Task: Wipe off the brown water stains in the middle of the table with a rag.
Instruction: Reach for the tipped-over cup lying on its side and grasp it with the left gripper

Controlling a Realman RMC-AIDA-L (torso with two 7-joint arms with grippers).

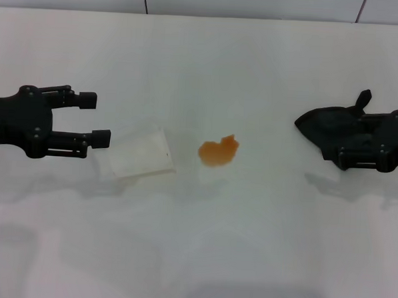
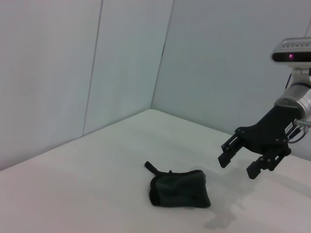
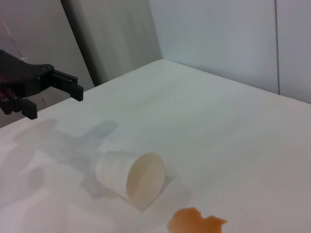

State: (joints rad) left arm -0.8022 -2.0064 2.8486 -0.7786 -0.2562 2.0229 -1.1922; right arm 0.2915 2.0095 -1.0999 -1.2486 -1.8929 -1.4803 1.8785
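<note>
Over the right side of the table (image 1: pixel 261 246), the right gripper (image 2: pixel 244 164) hangs just above the one black rag (image 1: pixel 327 127) with fingers spread, partly hiding it from the head camera. One brown stain (image 1: pixel 218 152) lies mid-table beside one tipped cup (image 1: pixel 143 153). Left gripper (image 1: pixel 97 120) waits wide open.

Orange-brown stain (image 1: pixel 218 152) mid-table (image 1: pixel 247 245); black rag (image 1: pixel 327 126) bunched at right
</note>
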